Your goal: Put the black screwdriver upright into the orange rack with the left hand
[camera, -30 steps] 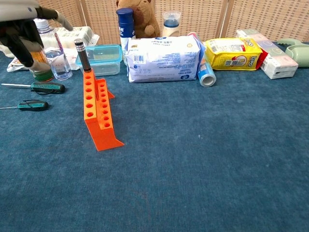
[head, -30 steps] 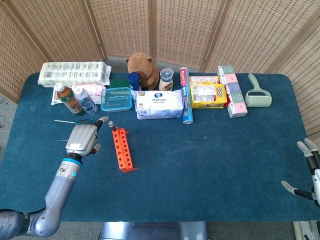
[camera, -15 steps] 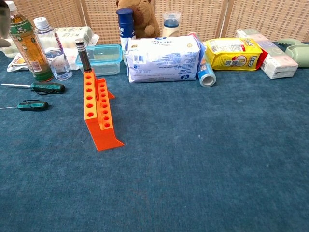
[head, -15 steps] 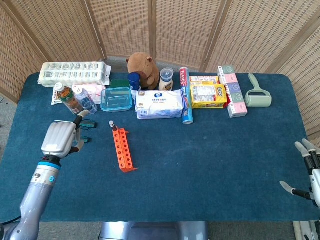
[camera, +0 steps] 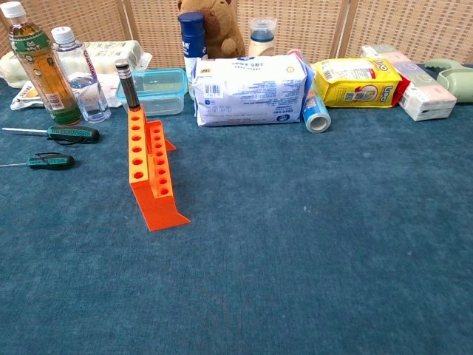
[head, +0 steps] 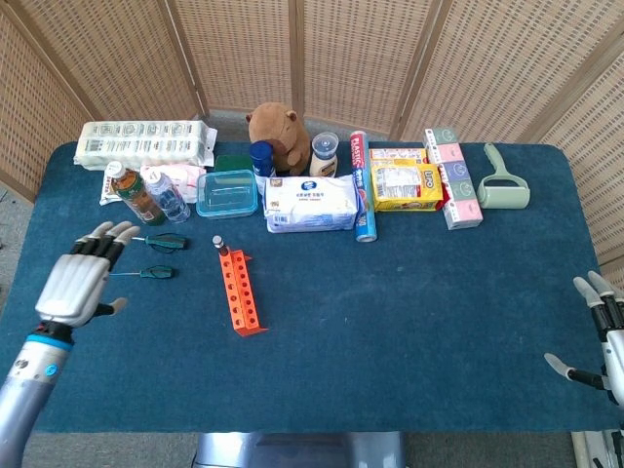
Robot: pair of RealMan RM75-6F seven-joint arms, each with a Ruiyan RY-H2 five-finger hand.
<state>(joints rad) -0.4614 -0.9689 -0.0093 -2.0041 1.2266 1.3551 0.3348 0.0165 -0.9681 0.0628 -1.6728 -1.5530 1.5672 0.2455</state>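
Note:
The black screwdriver (camera: 127,86) stands upright in the far end hole of the orange rack (camera: 150,174); from the head view its handle (head: 217,243) tops the rack (head: 239,292). My left hand (head: 78,279) hovers open with fingers spread, well left of the rack and holding nothing; the chest view does not show it. My right hand (head: 603,326) is open at the right table edge, far from the rack.
Two green-handled screwdrivers (camera: 72,134) (camera: 49,161) lie left of the rack. Two bottles (camera: 43,64), a clear lidded box (camera: 156,89), a wipes pack (camera: 250,91), a plush toy (head: 277,136), snack boxes (head: 408,185) and a lint roller (head: 501,181) line the far side.
My left hand drew back from beside the rack toward the left front of the table and spread its fingers. The black screwdriver stayed upright in the rack.

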